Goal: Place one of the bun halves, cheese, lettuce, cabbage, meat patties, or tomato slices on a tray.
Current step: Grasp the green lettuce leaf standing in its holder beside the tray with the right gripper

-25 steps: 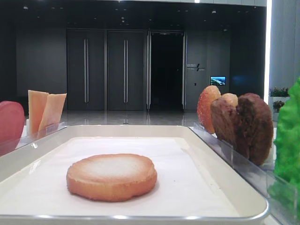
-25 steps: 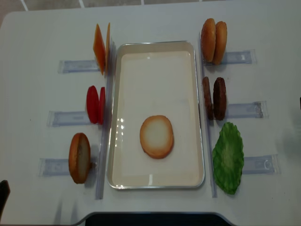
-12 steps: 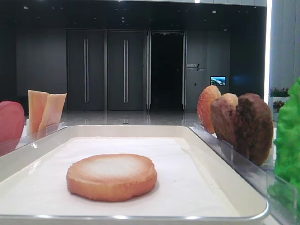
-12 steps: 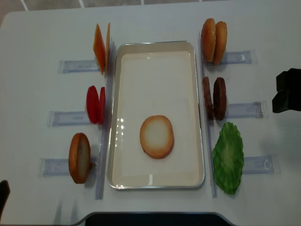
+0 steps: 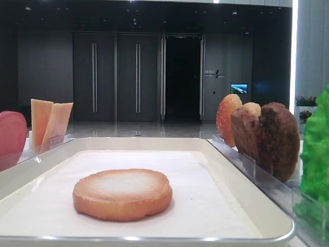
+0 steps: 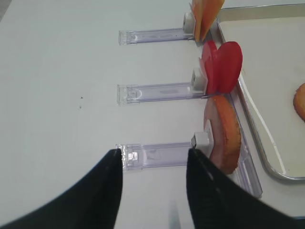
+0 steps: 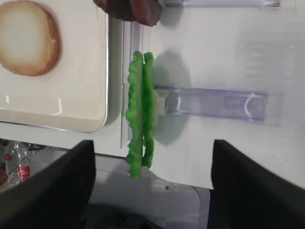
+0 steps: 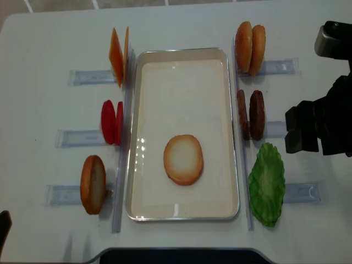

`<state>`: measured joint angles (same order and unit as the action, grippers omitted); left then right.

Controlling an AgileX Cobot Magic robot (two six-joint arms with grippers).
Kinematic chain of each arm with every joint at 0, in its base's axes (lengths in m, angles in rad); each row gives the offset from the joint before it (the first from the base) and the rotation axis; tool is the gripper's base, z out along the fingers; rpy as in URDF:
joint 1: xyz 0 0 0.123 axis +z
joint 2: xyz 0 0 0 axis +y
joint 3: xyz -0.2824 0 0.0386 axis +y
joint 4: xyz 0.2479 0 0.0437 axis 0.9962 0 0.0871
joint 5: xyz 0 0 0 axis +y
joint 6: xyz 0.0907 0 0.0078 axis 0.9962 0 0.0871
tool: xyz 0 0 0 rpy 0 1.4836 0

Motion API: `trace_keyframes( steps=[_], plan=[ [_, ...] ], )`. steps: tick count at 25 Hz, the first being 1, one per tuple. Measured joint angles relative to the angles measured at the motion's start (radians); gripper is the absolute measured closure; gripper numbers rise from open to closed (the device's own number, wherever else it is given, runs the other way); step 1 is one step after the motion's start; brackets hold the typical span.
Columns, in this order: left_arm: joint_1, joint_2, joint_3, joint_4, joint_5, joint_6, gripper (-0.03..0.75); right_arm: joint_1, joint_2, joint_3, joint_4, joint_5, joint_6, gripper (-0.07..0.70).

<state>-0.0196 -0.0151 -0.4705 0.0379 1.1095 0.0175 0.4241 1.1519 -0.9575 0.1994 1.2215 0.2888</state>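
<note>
A white tray (image 8: 137, 165) holds one bun half (image 8: 183, 159) lying flat, pale face up. Left of it stand the cheese (image 8: 118, 55), the tomato slices (image 8: 111, 122) and another bun half (image 8: 93, 184). On the right are two bun halves (image 8: 250, 48), the meat patties (image 8: 250, 115) and the lettuce (image 8: 267, 184). Cabbage is out of view. My right gripper (image 8: 298, 130) hangs open and empty right of the patties; its wrist view shows the lettuce (image 7: 140, 109) on edge ahead of the gripper (image 7: 150, 148). My left gripper (image 6: 153, 155) is open above bare table beside the standing bun half (image 6: 224, 136).
Clear plastic holders (image 8: 286, 192) stick out from both sides of the tray, each backing one food stack. The table's front edge (image 7: 157, 179) lies just past the lettuce. From the low view the patties (image 5: 267, 136) and the lettuce (image 5: 316, 154) tower over the tray's right rim.
My right arm has come in from the right edge to beside the patties and above the lettuce holder. The left gripper and all the food have stayed put.
</note>
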Motion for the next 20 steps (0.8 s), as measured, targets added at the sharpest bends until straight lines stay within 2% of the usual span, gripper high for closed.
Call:
trace_keyframes(
  steps=[6,20],
  plan=[
    [0.000,0.000,0.000,0.000,0.000,0.000,0.377,0.095,0.057,0.000,-0.012,0.000,0.049,0.118],
    [0.000,0.000,0.000,0.014,0.000,0.000,0.377,0.104,0.181,0.000,-0.056,-0.052,0.060,0.118]
  ],
)
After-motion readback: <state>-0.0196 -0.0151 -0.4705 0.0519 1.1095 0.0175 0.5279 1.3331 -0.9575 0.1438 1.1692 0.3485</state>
